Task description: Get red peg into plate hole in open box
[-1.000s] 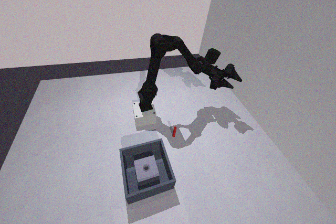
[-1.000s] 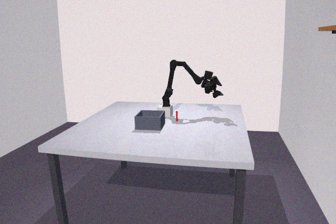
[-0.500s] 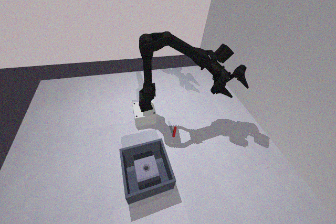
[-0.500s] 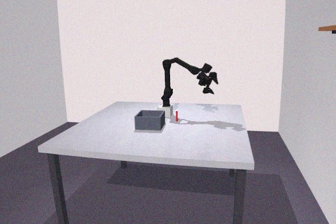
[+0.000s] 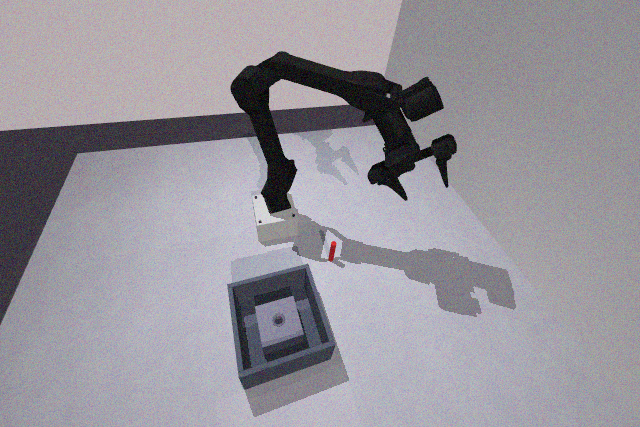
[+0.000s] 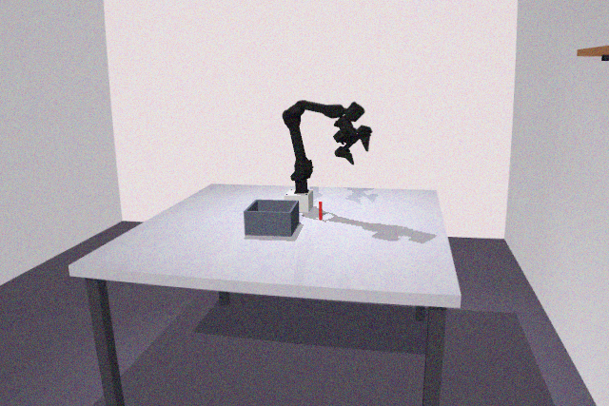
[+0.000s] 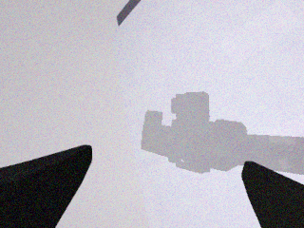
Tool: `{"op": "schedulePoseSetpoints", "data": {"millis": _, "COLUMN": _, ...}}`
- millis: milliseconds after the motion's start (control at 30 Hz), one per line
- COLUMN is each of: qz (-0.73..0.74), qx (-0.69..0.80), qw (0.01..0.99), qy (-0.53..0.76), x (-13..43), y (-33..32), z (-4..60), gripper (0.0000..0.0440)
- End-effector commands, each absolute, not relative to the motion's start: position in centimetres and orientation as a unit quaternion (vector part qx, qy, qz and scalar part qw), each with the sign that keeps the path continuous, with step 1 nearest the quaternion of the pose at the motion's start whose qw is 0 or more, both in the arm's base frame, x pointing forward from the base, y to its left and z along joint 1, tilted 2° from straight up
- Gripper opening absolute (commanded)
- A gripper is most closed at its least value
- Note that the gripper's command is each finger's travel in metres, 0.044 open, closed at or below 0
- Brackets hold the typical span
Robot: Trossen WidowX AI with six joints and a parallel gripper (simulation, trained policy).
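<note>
One slim red peg [image 5: 331, 251] [image 6: 320, 210] upright | matte black pincer [image 5: 424, 193] [image 6: 359, 158] [image 7: 167, 161] empty

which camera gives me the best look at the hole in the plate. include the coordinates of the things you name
The top view: it looks down into the open box [image 5: 321, 308] [image 6: 270, 222], showing the hole [image 5: 278, 319] in the pale plate [image 5: 284, 333]. The exterior view shows the box, but its walls hide plate and hole. The wrist view shows neither.

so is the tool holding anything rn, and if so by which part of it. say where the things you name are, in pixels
Nothing is held: the tool [image 5: 427, 192] [image 6: 360, 157] [image 7: 167, 161] is open, with nothing between its fingers, and the red peg [image 5: 332, 251] [image 6: 321, 210] stands upright on the table [image 5: 155, 236] [image 6: 196, 259], outside the open box [image 5: 286, 368] [image 6: 269, 222].
</note>
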State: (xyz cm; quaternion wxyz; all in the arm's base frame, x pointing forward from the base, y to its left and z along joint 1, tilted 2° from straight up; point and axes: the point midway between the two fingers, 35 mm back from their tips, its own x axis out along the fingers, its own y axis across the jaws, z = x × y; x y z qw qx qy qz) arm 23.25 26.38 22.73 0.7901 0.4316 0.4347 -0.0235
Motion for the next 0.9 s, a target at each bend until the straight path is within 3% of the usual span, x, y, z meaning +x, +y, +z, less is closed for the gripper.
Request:
{"op": "schedulePoseSetpoints", "data": {"millis": 0, "qz": -0.039, "qx": 0.412, "qw": 0.791, "qy": 0.451, "x": 23.3, "y": 24.1, "z": 23.1, "gripper": 0.044}}
{"op": "schedulePoseSetpoints", "data": {"millis": 433, "qz": -0.164, "qx": 0.322, "qw": 0.75, "qy": 0.554, "x": 21.6, "y": 16.1, "z": 18.9, "gripper": 0.044}}
{"op": "schedulePoseSetpoints", "data": {"millis": 867, "qz": -0.272, "qx": 0.241, "qw": 0.682, "qy": 0.635, "x": 19.2, "y": 12.2, "z": 13.1, "gripper": 0.044}}
